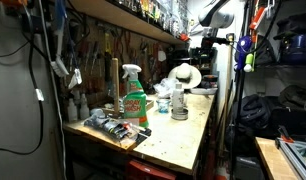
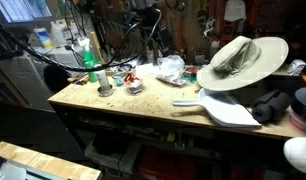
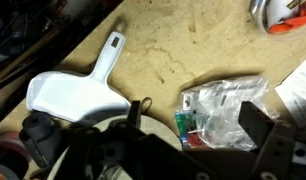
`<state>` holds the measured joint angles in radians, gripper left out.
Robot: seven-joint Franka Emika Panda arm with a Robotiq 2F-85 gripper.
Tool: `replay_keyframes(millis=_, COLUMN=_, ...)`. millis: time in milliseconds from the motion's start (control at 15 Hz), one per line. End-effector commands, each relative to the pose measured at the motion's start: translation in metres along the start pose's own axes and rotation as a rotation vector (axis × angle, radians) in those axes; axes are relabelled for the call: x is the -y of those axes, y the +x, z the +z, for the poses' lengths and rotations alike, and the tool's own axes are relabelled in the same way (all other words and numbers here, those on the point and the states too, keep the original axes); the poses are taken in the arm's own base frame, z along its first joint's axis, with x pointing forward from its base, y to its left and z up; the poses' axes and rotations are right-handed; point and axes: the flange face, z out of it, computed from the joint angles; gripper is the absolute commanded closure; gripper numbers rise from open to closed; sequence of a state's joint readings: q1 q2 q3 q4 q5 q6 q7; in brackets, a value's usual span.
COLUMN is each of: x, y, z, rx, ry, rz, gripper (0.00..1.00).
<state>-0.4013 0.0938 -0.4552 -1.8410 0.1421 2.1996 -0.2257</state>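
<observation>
In the wrist view my gripper (image 3: 196,115) is open, with its two dark fingers spread to either side of a clear plastic bag (image 3: 225,103) that holds small green and red parts. The bag lies on the wooden workbench (image 3: 173,50), and I hover above it without touching it. A white dustpan (image 3: 73,95) lies just to the left of the bag with its handle pointing away. In an exterior view the arm and gripper (image 1: 201,48) hang over the far end of the bench. The bag also shows in an exterior view (image 2: 171,68).
A wide-brimmed hat (image 2: 241,60) rests near the dustpan (image 2: 223,108) and also shows in an exterior view (image 1: 183,75). A green spray bottle (image 1: 135,95), small tins and tools stand on the bench. An orange-rimmed roll (image 3: 278,15) lies at the wrist view's bottom left. A shelf (image 1: 123,18) hangs overhead.
</observation>
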Motion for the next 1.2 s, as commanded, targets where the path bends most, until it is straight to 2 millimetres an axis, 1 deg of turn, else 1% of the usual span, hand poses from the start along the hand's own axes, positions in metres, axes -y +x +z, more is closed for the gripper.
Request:
replay_keyframes(millis=0, x=-0.005, y=0.005, z=0.003, rx=0.001, ry=-0.002, rz=0.01, gripper=0.0)
replay_keyframes(millis=200, x=-0.006, y=0.01, z=0.005, rx=-0.001, ry=-0.004, rz=0.014, gripper=0.0)
replay_keyframes(millis=600, x=-0.006, y=0.01, z=0.005, rx=-0.002, ry=-0.004, rz=0.013, gripper=0.0)
replay_keyframes(millis=733, x=-0.013, y=0.025, z=0.013, rx=-0.034, ry=0.001, rz=0.054, gripper=0.0)
replay_keyframes(millis=1000, x=-0.043, y=0.058, z=0.027, rx=-0.074, ry=-0.007, rz=0.148, gripper=0.0)
replay_keyframes(millis=1133, x=-0.057, y=0.075, z=0.039, rx=-0.096, ry=-0.032, rz=0.19, gripper=0.0)
